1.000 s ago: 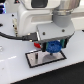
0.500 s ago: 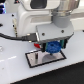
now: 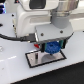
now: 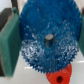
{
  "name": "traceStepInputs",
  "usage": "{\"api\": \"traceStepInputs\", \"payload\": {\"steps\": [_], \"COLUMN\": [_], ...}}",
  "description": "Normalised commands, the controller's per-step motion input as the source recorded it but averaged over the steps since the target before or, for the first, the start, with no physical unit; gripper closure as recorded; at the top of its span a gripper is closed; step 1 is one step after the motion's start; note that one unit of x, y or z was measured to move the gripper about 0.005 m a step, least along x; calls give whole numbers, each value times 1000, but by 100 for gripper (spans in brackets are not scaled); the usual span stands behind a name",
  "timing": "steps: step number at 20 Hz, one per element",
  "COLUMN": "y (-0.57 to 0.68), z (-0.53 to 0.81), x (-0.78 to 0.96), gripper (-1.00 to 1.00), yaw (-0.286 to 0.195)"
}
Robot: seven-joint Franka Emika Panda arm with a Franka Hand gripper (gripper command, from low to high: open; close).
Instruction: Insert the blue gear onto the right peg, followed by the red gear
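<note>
The setting presents as a robotics laboratory or test cell rather than a domestic or commercial space. Grounds: a white industrial-style robot arm [image 3: 37, 17] with black cabling [image 3: 11, 37] occupies most of the exterior view, mounted over a plain white tabletop [image 3: 15, 70]. On that tabletop sits a purpose-made fixture, a grey base plate [image 3: 35, 60] with a black border, of the kind used for assembly trials. The pieces handled are brightly coloured plastic test parts, a blue gear [image 4: 47, 37] and a red gear [image 4: 60, 77]. Surroundings beyond the tabletop are too blurred to identify.
</note>
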Motion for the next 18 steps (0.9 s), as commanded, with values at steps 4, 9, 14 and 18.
{"api": "traceStepInputs", "payload": {"steps": [4,9,14,18], "y": [39,-89,-40,0], "z": [25,195,70,366], "x": [30,261,103,333], "gripper": [100,100,100,100], "yaw": [0,0,0,0]}}
